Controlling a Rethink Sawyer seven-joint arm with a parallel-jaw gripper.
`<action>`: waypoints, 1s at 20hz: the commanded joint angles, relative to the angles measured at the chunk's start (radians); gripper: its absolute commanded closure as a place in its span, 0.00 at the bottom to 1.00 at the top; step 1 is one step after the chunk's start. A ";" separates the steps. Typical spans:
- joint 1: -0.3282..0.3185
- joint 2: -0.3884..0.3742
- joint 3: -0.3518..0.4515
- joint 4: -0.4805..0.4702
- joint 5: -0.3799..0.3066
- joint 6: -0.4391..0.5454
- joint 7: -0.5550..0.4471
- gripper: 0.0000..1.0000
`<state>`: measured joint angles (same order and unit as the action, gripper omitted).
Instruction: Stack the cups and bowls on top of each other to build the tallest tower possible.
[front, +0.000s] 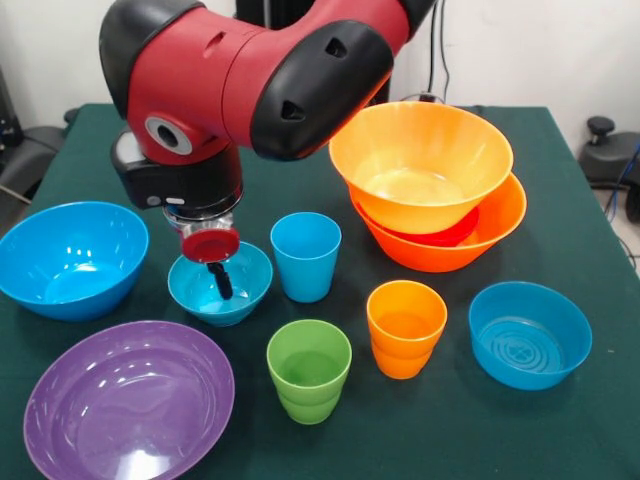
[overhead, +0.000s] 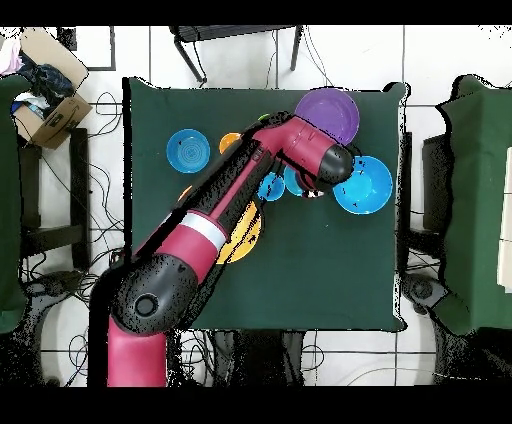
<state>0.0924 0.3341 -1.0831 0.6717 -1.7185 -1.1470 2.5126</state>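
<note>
One gripper (front: 215, 262), open and empty, poised over small blue plastic bowl (front: 220, 284). Blue (front: 305, 256), green (front: 309, 370), orange tumblers (front: 405, 327) loose nearby. Nested orange-bowl tower (front: 430, 185) well apart.

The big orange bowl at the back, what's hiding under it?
The top orange bowl sits in another orange bowl. A bit of red peeks between them; most of it is covered.

A dark green cloth (front: 560, 420) covers the table; an open cardboard box (overhead: 52, 108) of oddments sits on the tiled floor (overhead: 420, 62) beside it.
</note>
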 joint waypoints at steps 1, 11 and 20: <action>0.020 -0.091 0.107 0.026 0.041 0.034 -0.152 0.00; 0.033 -0.123 0.107 0.062 0.021 0.015 -0.141 0.00; 0.029 -0.098 0.118 0.079 0.012 0.060 -0.152 0.00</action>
<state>0.1186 0.2094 -1.0831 0.6887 -1.7137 -1.1472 2.5126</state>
